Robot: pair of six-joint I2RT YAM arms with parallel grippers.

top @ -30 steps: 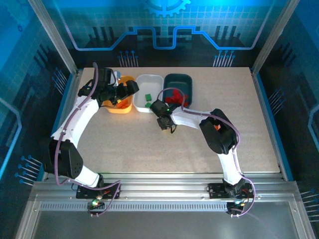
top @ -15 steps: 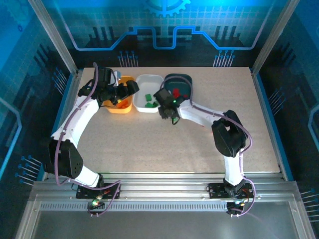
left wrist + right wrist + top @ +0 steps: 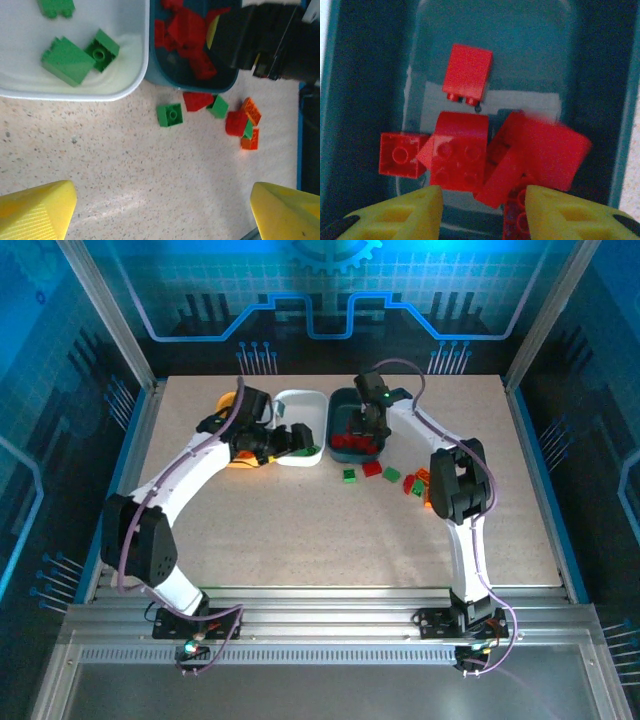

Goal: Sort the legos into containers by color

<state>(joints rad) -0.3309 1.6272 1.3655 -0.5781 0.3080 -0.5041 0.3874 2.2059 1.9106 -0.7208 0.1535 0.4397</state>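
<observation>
Left fingers point(image 3: 37, 212): spread wide, empty, over bare tabletop point(image 3: 125, 165). Beyond their tips stands the white tray point(image 3: 125, 90) holding green legos point(image 3: 67, 60), and loose legos point(image 3: 242, 125) in green, red and orange lie on the tabletop ahead of the right-hand finger. Right fingers point(image 3: 400, 215): parted, gripping nothing, over the dark teal tray point(image 3: 350, 100), with red legos point(image 3: 460, 155) piled just beyond the tips, one of them blurred.

No lettering, number or brand mark can be read in any of these views. The one sign is a blue gear emblem point(image 3: 335, 250) on the back wall panel point(image 3: 450, 290), cut off by the top edge, with circuit-style lines point(image 3: 330, 315) beneath it. It carries no words.
</observation>
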